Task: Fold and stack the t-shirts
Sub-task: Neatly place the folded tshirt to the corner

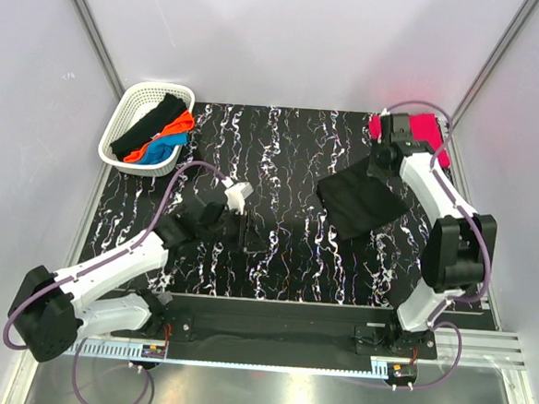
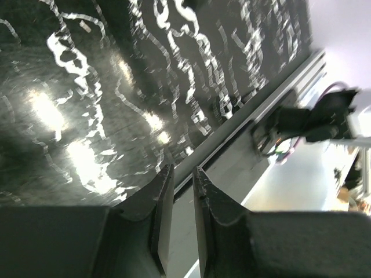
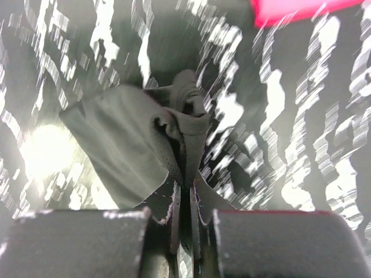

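A large black t-shirt (image 1: 362, 204), folded into a rough square, lies at the right of the black marbled table (image 1: 282, 157). My right gripper (image 1: 380, 165) is shut on its far edge; the right wrist view shows the bunched cloth (image 3: 116, 139) pinched between the jaws of the gripper (image 3: 186, 191). A bright pinkish-red t-shirt (image 1: 424, 134) lies at the far right corner, behind the right wrist, and shows at the top of the right wrist view (image 3: 290, 8). My left gripper (image 1: 247, 230) hovers over mid-table, empty, its jaws (image 2: 179, 171) nearly together with a narrow gap.
A white lattice basket (image 1: 128, 109) at the far left corner holds black, orange (image 1: 175, 124) and blue (image 1: 167, 142) shirts. A metal rail (image 1: 269, 336) runs along the table's near edge by the arm bases. White walls enclose the left, back and right.
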`<state>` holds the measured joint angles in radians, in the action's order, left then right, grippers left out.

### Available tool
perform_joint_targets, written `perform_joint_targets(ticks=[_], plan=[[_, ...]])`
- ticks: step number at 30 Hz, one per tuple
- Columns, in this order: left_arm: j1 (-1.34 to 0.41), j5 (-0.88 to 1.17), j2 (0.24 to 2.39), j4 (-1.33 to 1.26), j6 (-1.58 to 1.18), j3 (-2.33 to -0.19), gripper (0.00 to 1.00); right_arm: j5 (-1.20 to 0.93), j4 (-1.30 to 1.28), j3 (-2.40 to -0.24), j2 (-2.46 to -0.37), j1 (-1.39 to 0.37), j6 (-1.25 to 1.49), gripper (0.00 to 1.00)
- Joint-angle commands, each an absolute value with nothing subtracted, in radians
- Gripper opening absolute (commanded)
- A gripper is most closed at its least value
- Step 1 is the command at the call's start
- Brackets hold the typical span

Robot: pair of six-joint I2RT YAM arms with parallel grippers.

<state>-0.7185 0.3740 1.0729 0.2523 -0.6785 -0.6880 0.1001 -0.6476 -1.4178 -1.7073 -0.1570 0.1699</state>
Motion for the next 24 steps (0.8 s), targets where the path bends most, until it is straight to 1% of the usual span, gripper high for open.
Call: perform_joint_targets(ticks=[1,7,11,16,24], plan=[[-0.655,0.506,1.101,0.285,-0.549,-0.704,0.23,0.25,-0.701,-1.567,-1.795,-0.137,0.043,0.0],[-0.575,0.563,1.162,0.281,-0.482,-0.695,0.23,0.299,-0.71,-1.842,-1.945,-0.094,-0.041,0.0],[-0.531,0.6,1.232,0.284,-0.457,-0.712,0.2,0.324,-0.715,-1.979,-2.012,-0.074,-0.132,0.0],[-0.495,0.633,1.265,0.284,-0.442,-0.729,0.19,0.348,-0.79,-2.187,-2.117,-0.064,-0.213,0.0],[-0.482,0.68,1.321,0.281,-0.413,-0.745,0.19,0.347,-0.838,-2.401,-2.207,-0.057,-0.258,0.0]])
